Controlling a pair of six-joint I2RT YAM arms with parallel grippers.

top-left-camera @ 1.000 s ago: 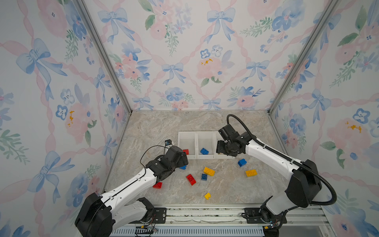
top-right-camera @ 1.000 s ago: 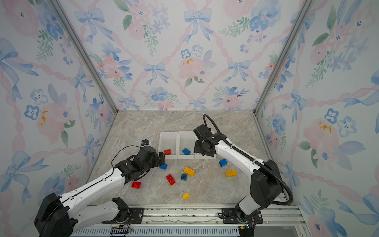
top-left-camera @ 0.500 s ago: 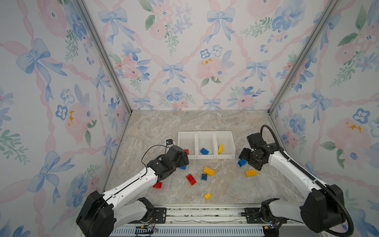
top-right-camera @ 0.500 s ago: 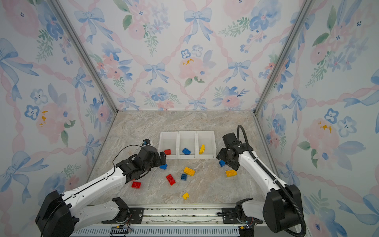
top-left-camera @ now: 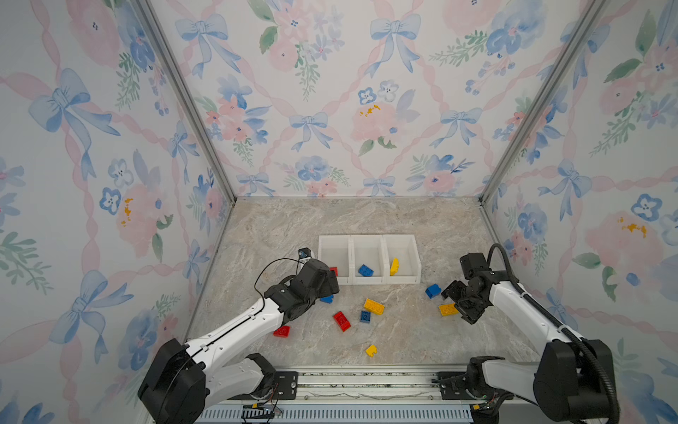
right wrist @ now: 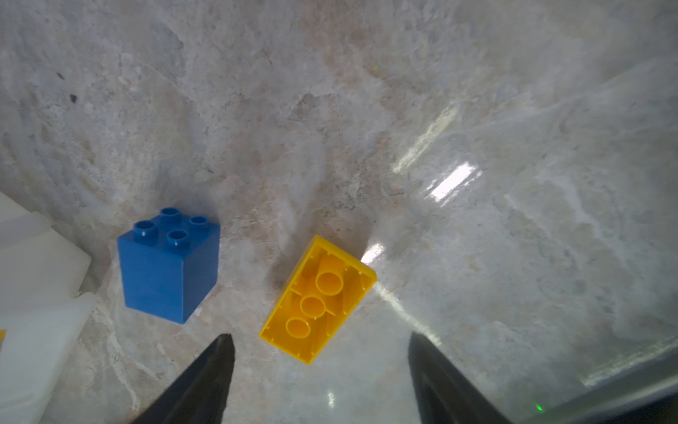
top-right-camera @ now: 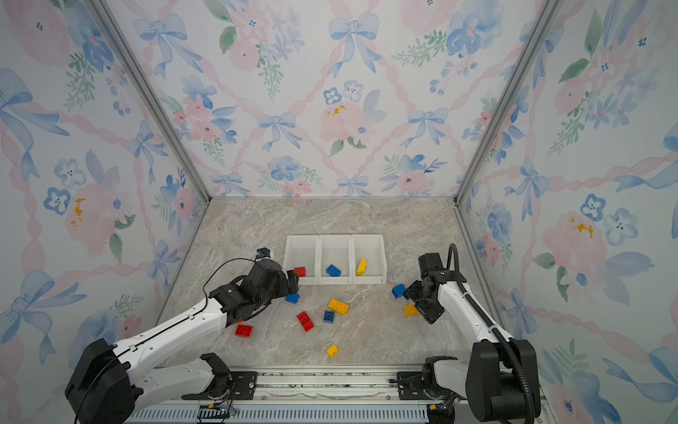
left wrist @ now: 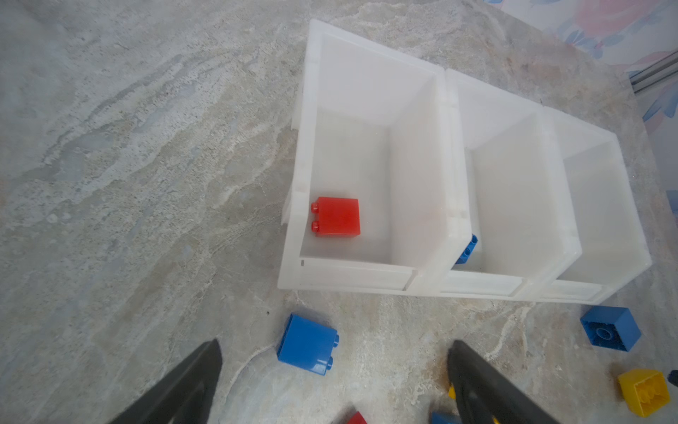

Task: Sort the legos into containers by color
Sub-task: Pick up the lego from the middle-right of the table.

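Hanging over the table (top-left-camera: 330,227), right gripper (top-left-camera: 458,303) stands released and empty, an upturned yellow brick (right wrist: 317,299) (hollow side up) just ahead of its fingertips, a blue cube (right wrist: 168,268) near. Left gripper (left wrist: 334,344) is spread wide too, holding nothing, a blue brick (left wrist: 307,343) before it, close to the bins (top-left-camera: 367,236). Bins hold a red brick (left wrist: 337,216), a blue piece (top-left-camera: 365,270) and a yellow piece (top-left-camera: 394,266), one apiece; loose bricks (top-left-camera: 341,320) lie in front.

Both top views: I see bright, even, diffuse light with faint, soft shadows. Right wrist view: white glare streaks on the surface (right wrist: 455,181), and the near fingers (right wrist: 205,385) are dark and blurred. Left wrist view: the white containers (left wrist: 418,165) look slightly washed out, with wide-angle stretch towards the edges.
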